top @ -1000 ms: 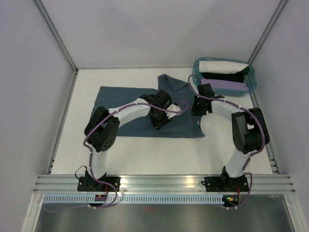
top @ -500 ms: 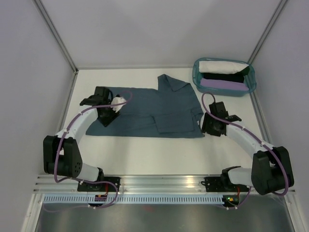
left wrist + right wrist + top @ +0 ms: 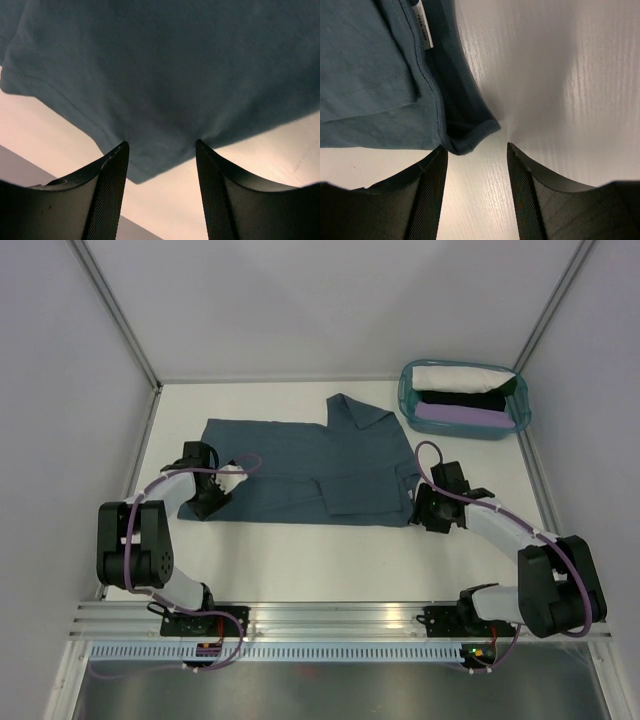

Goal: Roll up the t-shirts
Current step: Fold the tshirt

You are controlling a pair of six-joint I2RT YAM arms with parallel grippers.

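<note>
A slate-blue t-shirt [image 3: 310, 465] is spread flat across the middle of the white table [image 3: 330, 560], with one sleeve folded up at its far edge toward the teal basket [image 3: 405, 400]. The basket is set at the far right corner of the table, and three rolled bundles are packed in it side by side: a white one [image 3: 460, 377] farthest back, a black one [image 3: 460, 398] in the middle and a lilac one [image 3: 465, 416] nearest.

The left gripper [image 3: 205, 502] is placed low at the shirt's near left corner. In the left wrist view its jaws are seen standing apart, and the cloth corner lies in the gap between them; it is not pinched.

The right gripper [image 3: 425, 515] is placed low at the shirt's near right corner. In the right wrist view its jaws are likewise seen apart, with bare table between them; the hemmed corner of the shirt lies just ahead of the gap. A small white label [image 3: 421, 31] is seen on the cloth farther up. Nothing is held by either gripper.
</note>
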